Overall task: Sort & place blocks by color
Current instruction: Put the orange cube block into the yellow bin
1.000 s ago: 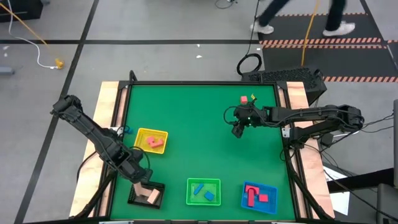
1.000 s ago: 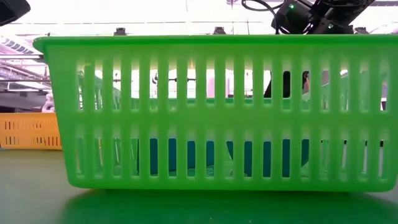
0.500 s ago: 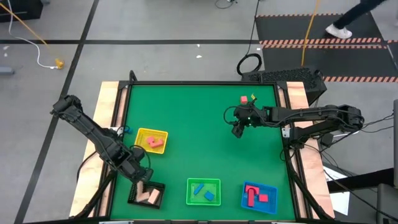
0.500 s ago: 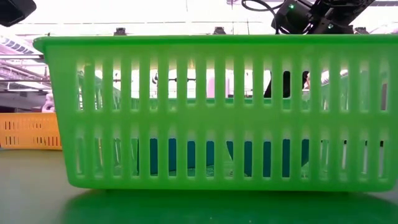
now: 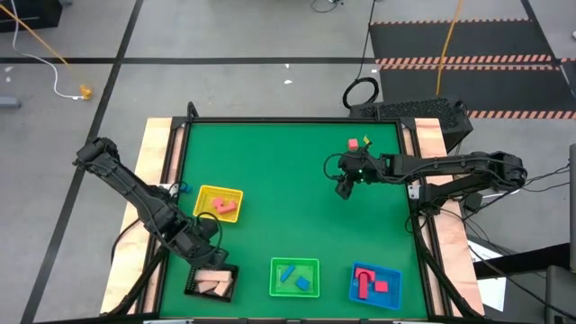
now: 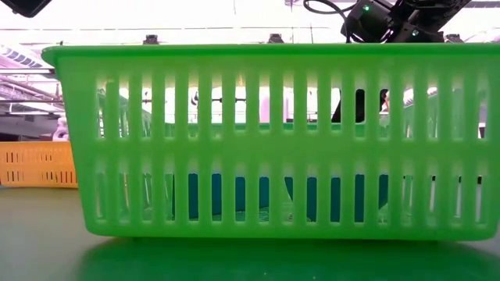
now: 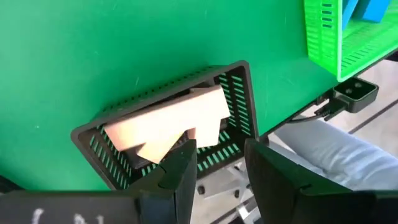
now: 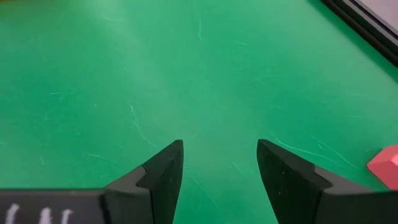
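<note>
My left gripper (image 7: 221,171) stands open above the far rim of the black tray (image 5: 191,286), with nothing between its fingers. Cream blocks (image 7: 166,122) lie piled in that tray. My right gripper (image 8: 219,163) hovers open over bare green table at the far right, also seen from above (image 5: 343,190). One red block lies on the table beyond it; it shows at the edge of the right wrist view. Pink blocks (image 5: 222,205) lie in the yellow tray, blue blocks (image 5: 293,274) in the green tray, red blocks (image 5: 367,282) in the blue tray.
Along the near edge stand the black tray, the green tray (image 5: 315,290) and the blue tray (image 5: 394,297); the yellow tray (image 5: 203,193) sits farther in at the left. The green tray's slotted wall (image 6: 266,140) fills the low view. Wooden rails (image 5: 160,162) border the mat.
My left gripper has let go of a cream block that it held upright over the black tray; the block now lies flat among the others there. The gripper has moved a little toward the table's right and tipped. My right arm kept still.
</note>
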Controlling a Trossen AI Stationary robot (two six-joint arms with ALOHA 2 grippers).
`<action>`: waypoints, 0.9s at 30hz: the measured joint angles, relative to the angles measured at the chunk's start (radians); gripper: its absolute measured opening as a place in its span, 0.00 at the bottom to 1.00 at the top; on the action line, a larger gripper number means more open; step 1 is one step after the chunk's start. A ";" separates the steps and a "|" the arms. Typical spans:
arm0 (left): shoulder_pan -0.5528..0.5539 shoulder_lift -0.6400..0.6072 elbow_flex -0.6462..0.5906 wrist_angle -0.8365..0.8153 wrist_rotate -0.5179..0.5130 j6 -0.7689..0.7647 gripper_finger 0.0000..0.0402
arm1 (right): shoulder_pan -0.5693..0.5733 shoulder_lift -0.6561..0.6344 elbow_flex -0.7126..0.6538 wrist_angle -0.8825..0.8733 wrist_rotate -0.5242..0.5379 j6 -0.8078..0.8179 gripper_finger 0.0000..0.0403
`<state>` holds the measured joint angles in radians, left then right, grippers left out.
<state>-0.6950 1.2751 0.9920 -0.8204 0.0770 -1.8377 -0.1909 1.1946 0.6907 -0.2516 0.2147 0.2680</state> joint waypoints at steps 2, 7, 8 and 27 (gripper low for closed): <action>0.004 0.000 0.000 -0.008 -0.004 0.006 0.34 | 0.000 0.000 0.000 0.000 0.041 0.008 0.48; 0.032 0.000 0.000 -0.049 -0.086 0.001 0.34 | -0.033 0.000 0.000 0.000 0.150 0.151 0.48; 0.042 0.000 0.000 -0.053 -0.104 0.005 0.34 | -0.053 0.000 0.000 0.000 0.142 0.183 0.48; 0.465 0.000 0.000 -0.024 -0.215 0.522 0.34 | -0.470 0.164 0.001 0.114 -0.094 0.405 0.51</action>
<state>-0.2299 1.2751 0.9920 -0.8447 -0.1383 -1.3155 -0.6605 1.3581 0.6918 -0.1379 0.1209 0.6734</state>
